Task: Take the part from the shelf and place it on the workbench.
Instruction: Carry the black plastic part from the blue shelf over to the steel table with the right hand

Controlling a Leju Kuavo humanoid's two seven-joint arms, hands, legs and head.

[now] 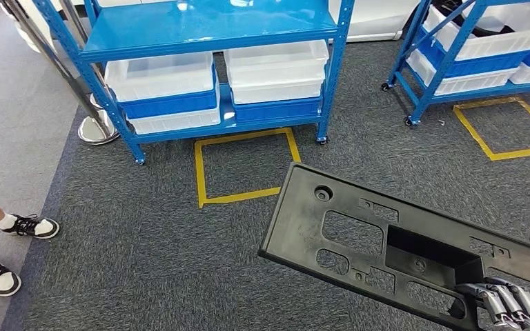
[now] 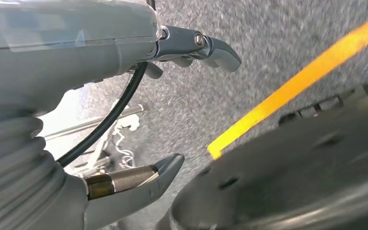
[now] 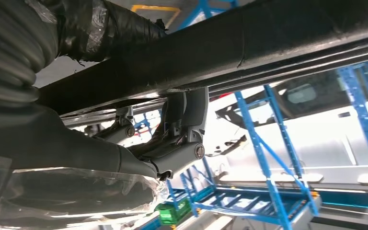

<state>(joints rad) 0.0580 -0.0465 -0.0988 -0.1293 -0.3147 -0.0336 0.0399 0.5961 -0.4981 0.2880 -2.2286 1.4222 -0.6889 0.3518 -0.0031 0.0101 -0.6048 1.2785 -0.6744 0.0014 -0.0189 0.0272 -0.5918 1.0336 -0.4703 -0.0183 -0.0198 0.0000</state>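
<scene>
Above the carpet (image 1: 145,262), one black part (image 1: 386,241) in right fingers (image 1: 504,303); left fingers (image 2: 215,50) spread, holding nothing.

Right hand (image 1: 504,303) with fingers (image 3: 187,120) clamped; left hand (image 2: 124,120) with fingers apart.

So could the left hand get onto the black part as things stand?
Probably yes: the left hand hangs open with nothing in it, and the black part, gripped by the right hand, has its near end free.

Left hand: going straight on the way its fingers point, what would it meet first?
Probably the carpet. The left hand holds nothing, fingers apart, with bare floor beyond them near the yellow tape; depth is unclear.
</scene>
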